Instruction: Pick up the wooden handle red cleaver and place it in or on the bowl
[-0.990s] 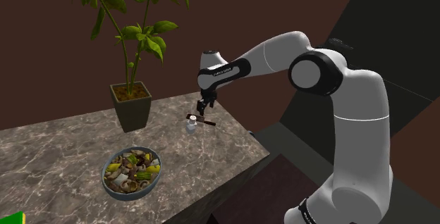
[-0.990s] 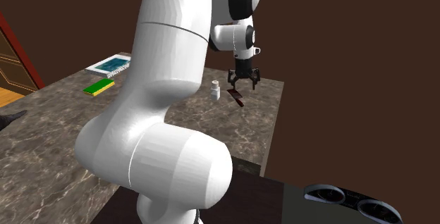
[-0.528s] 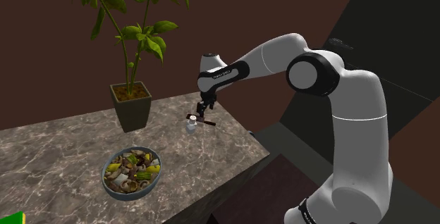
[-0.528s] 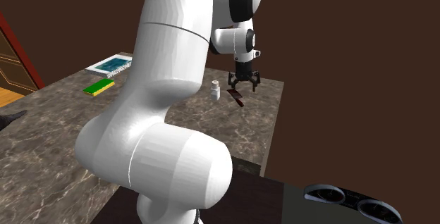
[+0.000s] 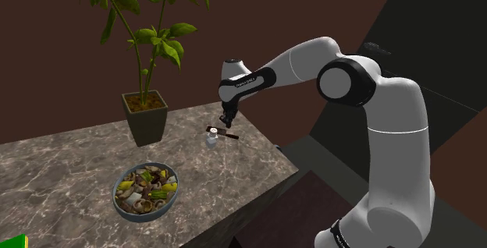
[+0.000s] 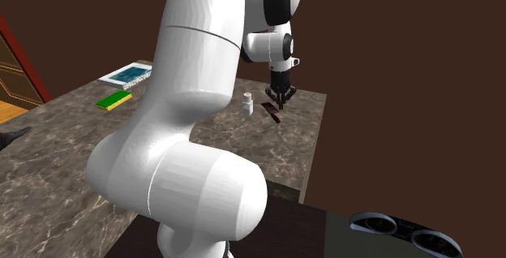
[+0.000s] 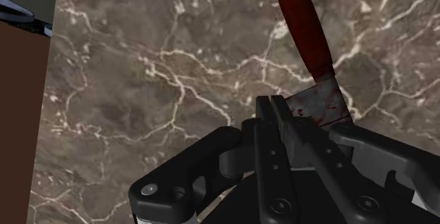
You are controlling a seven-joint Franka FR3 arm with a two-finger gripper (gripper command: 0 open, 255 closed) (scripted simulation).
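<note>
The cleaver [image 5: 227, 135] lies flat on the marble counter near its far edge, with a dark red-brown handle [image 7: 304, 32] and a red-stained blade [image 7: 323, 103]. It also shows in the second exterior view as a dark cleaver [image 6: 274, 114]. My gripper [image 5: 226, 121] hangs just above it, fingers shut together with nothing between them [image 6: 280, 100]. In the wrist view the shut gripper [image 7: 280, 115] sits beside the blade and hides part of it. The bowl [image 5: 145, 216], full of mixed food, stands nearer the counter's front, toward the shoulder view's left.
A small white bottle [image 5: 211, 139] stands right beside the cleaver. A potted plant [image 5: 146, 118] stands at the counter's back. A green block [image 6: 113, 101] and a flat book [image 6: 126, 74] lie farther along. The counter edge drops off close to the cleaver; stove burners [image 6: 393, 228] lie below.
The fingers, spread wide in the earlier frames, have closed together. The hand has stayed above the cleaver, which has not moved.
</note>
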